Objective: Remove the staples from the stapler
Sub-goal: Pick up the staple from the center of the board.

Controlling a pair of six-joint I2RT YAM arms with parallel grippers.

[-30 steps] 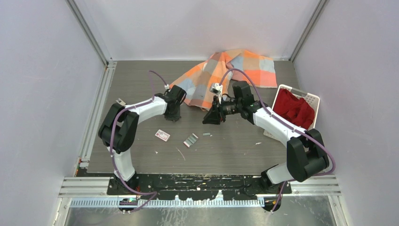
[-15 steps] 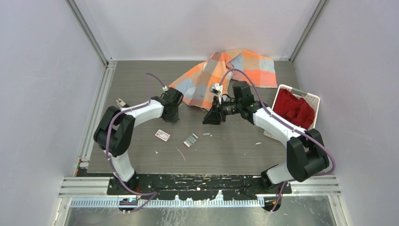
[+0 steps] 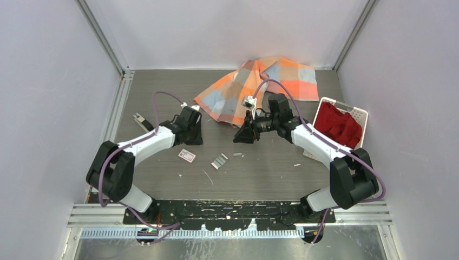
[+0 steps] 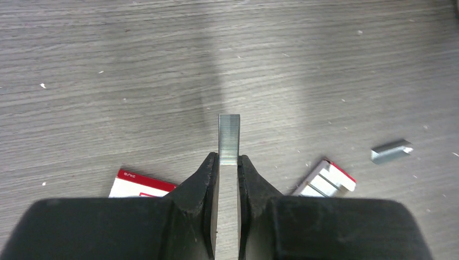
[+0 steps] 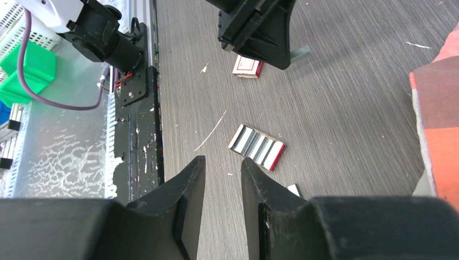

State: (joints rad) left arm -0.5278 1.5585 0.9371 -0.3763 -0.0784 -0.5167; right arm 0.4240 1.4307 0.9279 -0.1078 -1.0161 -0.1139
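Underneath everything, grey wood-grain worktop (image 3: 270, 179); at 12 o'clock on it, a rumpled orange-and-grey checked cloth (image 3: 270, 81); at 3 o'clock, a white basket (image 3: 360, 115) with red fabric (image 3: 338, 125) piled inside.

Toward 10 o'clock from centre, left gripper (image 4: 229, 160) clenched on a strip of staples (image 4: 229, 135); pinches the strip flat between both fingers, its front end jutting out past the tips. Toward 1 o'clock from centre, right gripper (image 5: 223, 168) parted by a narrow gap; grasps nothing and touches nothing, with bare worktop showing between the fingers.

At 7 o'clock from the left gripper, lying flat, a white-and-red packet (image 3: 187, 155); small white lettering on its red band, too small to read. Near centre, an open red-edged staple box (image 3: 219, 161) with silver strips packed side by side; no legible print on it. At 2 o'clock from the box, close by but apart, a loose staple strip (image 3: 237, 155) on the worktop. Near the 9 o'clock edge, a slim dark-and-silver item (image 3: 142, 120), too small to identify.
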